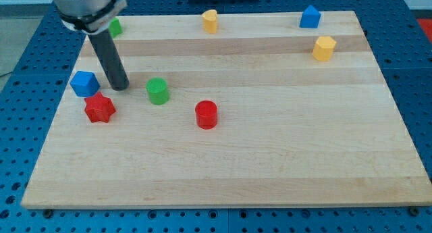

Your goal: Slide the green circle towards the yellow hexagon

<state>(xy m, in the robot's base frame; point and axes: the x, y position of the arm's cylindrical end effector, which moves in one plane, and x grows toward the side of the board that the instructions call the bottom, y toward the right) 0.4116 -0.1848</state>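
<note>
The green circle [157, 91] sits on the wooden board at the view's left of centre. The yellow hexagon [324, 48] sits far off at the view's upper right. My tip [121, 87] rests on the board a short way to the left of the green circle, with a small gap between them. It stands between the green circle and the blue block [84, 83].
A red star [100, 108] lies just below the blue block. A red cylinder [206, 115] sits right of and below the green circle. A yellow heart-like block [210, 21] and a blue block [310, 17] sit along the top edge. Another green block [115, 28] shows partly behind the arm.
</note>
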